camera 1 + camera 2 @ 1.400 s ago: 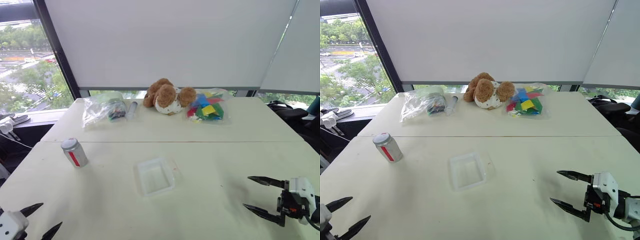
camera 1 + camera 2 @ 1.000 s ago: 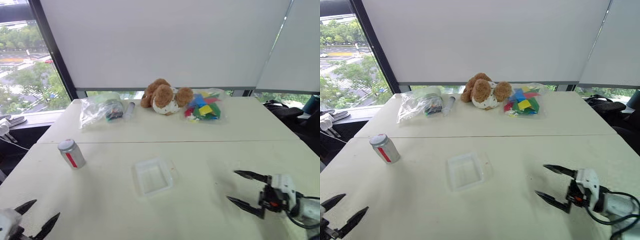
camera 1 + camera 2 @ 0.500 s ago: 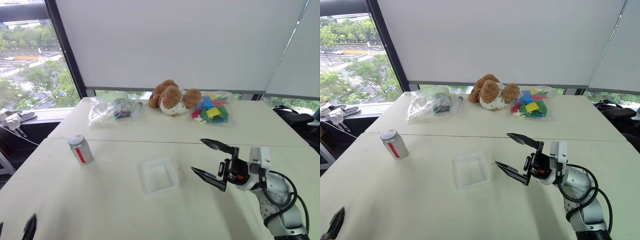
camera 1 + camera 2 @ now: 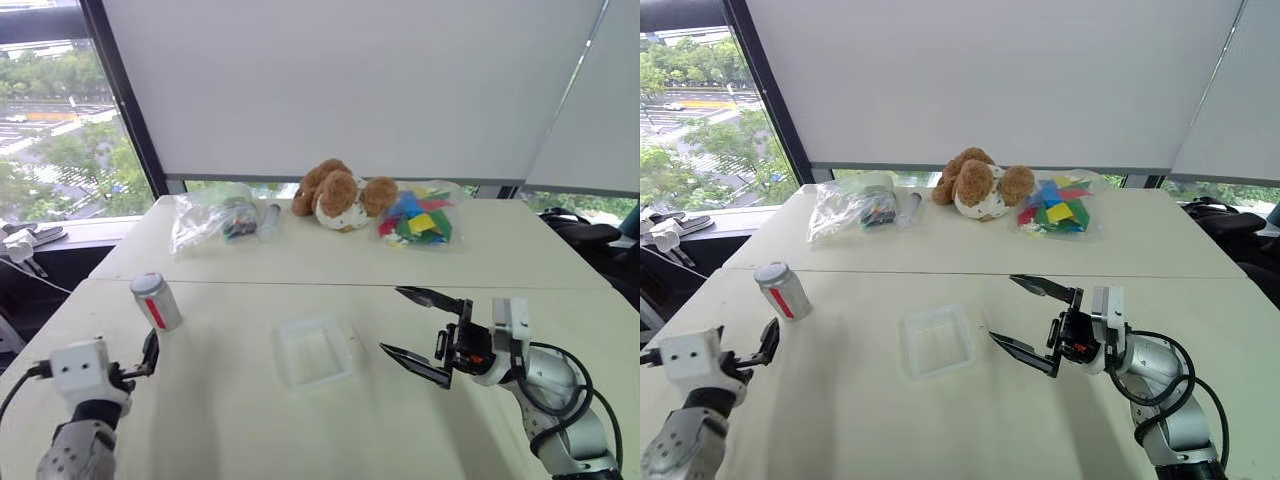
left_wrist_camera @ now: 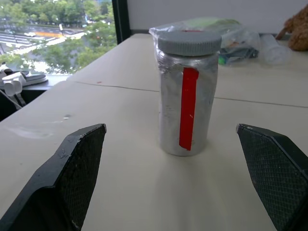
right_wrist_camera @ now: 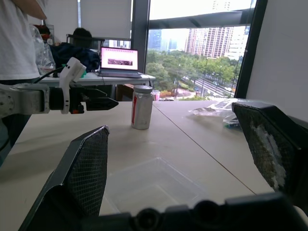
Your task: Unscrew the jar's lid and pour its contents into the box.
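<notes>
The jar is a small silver-grey cylinder with a red stripe, standing upright at the table's left. Its grey lid sits on top, and the contents are hidden inside. My left gripper is open just short of the jar, pointing at it, with a finger on either side of the line to it and not touching. The box, a shallow clear tray, lies at the table's middle. To the right of the box my right gripper is open above the table, pointing left towards it, with nothing between its fingers.
Along the far edge lie a clear bag, a slim clear tube, a brown plush toy and a bag of coloured pieces. Beyond the table's left side, a person stands near a laptop.
My left gripper has come up from the table's near left corner and forward to the jar. The right gripper swung left and up to beside the box, then held still.
</notes>
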Available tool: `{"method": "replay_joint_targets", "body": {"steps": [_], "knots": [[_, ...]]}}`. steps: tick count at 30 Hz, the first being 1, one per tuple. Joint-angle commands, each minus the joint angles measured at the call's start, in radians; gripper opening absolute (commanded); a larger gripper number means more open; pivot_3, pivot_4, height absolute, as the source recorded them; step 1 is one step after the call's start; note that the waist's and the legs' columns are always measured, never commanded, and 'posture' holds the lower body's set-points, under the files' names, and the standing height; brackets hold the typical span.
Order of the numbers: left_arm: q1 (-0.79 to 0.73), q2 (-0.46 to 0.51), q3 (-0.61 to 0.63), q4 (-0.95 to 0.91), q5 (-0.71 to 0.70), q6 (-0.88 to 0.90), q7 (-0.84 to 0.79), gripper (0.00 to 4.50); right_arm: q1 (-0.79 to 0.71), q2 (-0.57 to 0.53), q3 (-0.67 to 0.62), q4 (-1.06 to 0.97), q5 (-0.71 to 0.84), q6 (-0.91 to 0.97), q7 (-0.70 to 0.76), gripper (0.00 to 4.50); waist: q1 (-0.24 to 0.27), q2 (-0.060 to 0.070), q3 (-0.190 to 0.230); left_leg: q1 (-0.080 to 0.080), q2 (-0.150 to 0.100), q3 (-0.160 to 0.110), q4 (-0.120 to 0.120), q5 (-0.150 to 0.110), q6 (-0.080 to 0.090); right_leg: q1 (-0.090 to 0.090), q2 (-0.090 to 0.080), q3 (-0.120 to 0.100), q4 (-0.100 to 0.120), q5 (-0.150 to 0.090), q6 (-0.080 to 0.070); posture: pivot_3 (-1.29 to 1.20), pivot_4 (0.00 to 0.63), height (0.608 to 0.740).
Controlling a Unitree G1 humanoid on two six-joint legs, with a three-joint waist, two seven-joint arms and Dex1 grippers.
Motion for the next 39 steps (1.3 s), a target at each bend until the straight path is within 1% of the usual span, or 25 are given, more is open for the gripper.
{"method": "replay_joint_targets", "body": {"steps": [1,4,8,13,20,26,27,28,31,33,35,36,37,39], "knots": [[-0.074,0.055,-0.008,0.072,0.015,0.0,-0.035,4.48,0.012,-0.009,-0.026,-0.011,0.002,-0.021,0.006,4.5,0.001,0.0,0.0,0.0,0.0,0.0,0.0,0.0,0.0,0.0,0.0,0.0,0.0,0.0,0.0,0.0,0.15,0.74],[-0.135,0.078,-0.011,0.134,0.012,-0.012,-0.054,4.48,0.035,-0.004,-0.03,-0.003,-0.002,-0.043,0.014,4.5,0.0,0.0,0.0,0.0,0.0,0.0,0.0,0.0,0.0,0.0,0.0,0.0,0.0,0.001,0.001,0.0,0.15,0.74],[-0.187,0.09,-0.029,0.203,0.045,-0.044,-0.062,4.48,0.064,0.006,-0.028,0.004,-0.009,-0.075,0.02,4.5,-0.002,0.0,0.0,0.0,0.0,0.0,-0.001,0.0,0.0,-0.001,0.0,0.0,0.0,0.001,0.002,0.0,0.15,0.74],[-0.259,0.075,-0.038,0.297,0.056,-0.083,-0.057,4.48,0.084,0.016,-0.024,0.004,-0.017,-0.103,0.012,4.5,0.0,0.0,0.0,0.0,0.0,0.0,0.0,0.001,-0.001,-0.001,0.0,0.001,0.0,0.001,0.002,0.0,0.15,0.74],[-0.42,0.086,-0.058,0.511,0.088,-0.166,-0.049,4.48,0.104,0.016,-0.024,-0.006,-0.02,-0.116,0.003,4.5,0.0,0.0,0.0,0.0,0.0,0.0,0.0,0.001,-0.002,-0.001,0.0,0.001,0.0,0.002,0.003,0.0,0.15,0.74],[-0.493,0.102,-0.064,0.644,0.106,-0.22,-0.07,4.48,0.099,0.014,-0.023,-0.005,-0.021,-0.115,-0.006,4.5,-0.004,0.0,0.0,0.0,0.0,0.001,-0.001,0.001,-0.002,-0.001,0.0,0.001,0.001,0.004,0.006,0.0,0.15,0.74],[-0.502,0.104,-0.064,0.66,0.108,-0.228,-0.074,3.95,0.097,0.014,-0.023,-0.004,-0.022,-0.115,-0.008,4.5,-0.003,0.0,0.0,0.0,0.0,0.001,-0.001,0.001,-0.002,-0.001,0.0,0.001,0.001,0.004,0.006,0.0,0.15,0.74],[-0.508,0.107,-0.065,0.672,0.11,-0.235,-0.076,3.65,0.095,0.014,-0.022,-0.003,-0.023,-0.114,-0.011,4.5,-0.003,0.0,0.0,0.0,0.0,0.001,0.0,0.001,-0.002,-0.001,0.0,0.001,0.001,0.004,0.006,0.0,0.15,0.74],[-0.509,0.114,-0.07,0.681,0.115,-0.252,-0.083,2.23,0.093,0.015,-0.021,-0.003,-0.025,-0.11,-0.019,4.5,-0.001,0.0,0.0,0.0,0.0,0.001,0.0,0.001,-0.002,-0.001,0.0,0.001,0.001,0.004,0.006,0.0,0.15,0.74],[-0.5,0.114,-0.066,0.665,0.101,-0.263,-0.103,2.17,0.094,0.015,-0.02,-0.004,-0.026,-0.108,-0.024,4.5,-0.001,0.0,0.0,0.0,0.0,0.001,0.0,0.001,-0.002,-0.001,0.0,0.001,0.001,0.004,0.006,0.0,0.15,0.74],[-0.486,0.117,-0.052,0.618,0.048,-0.275,-0.171,2.17,0.101,0.012,-0.022,-0.009,-0.027,-0.108,-0.027,4.5,-0.001,0.0,0.0,0.0,0.0,0.001,0.0,0.001,-0.002,-0.001,0.0,0.001,0.001,0.004,0.006,0.0,0.15,0.74],[-0.48,0.123,-0.047,0.586,0.013,-0.278,-0.222,2.17,0.104,0.009,-0.025,-0.011,-0.026,-0.106,-0.029,4.5,-0.002,0.0,0.0,0.0,0.0,0.001,0.0,0.001,-0.002,-0.001,0.0,0.001,0.001,0.004,0.006,0.0,0.15,0.74],[-0.47,0.135,-0.046,0.527,-0.054,-0.248,-0.306,2.17,0.106,0.003,-0.029,-0.019,-0.022,-0.095,-0.034,4.5,-0.003,0.0,0.0,0.0,0.0,0.001,0.0,0.001,-0.002,-0.002,0.0,0.001,0.001,0.004,0.006,0.0,0.15,0.74],[-0.446,0.179,-0.057,0.393,-0.196,-0.145,-0.475,2.17,0.101,-0.015,-0.033,-0.05,-0.005,-0.048,-0.051,4.5,-0.005,-0.001,0.0,-0.001,0.0,0.001,0.0,0.001,-0.002,-0.002,0.0,0.001,0.002,0.004,0.006,0.0,0.15,0.74]]}}
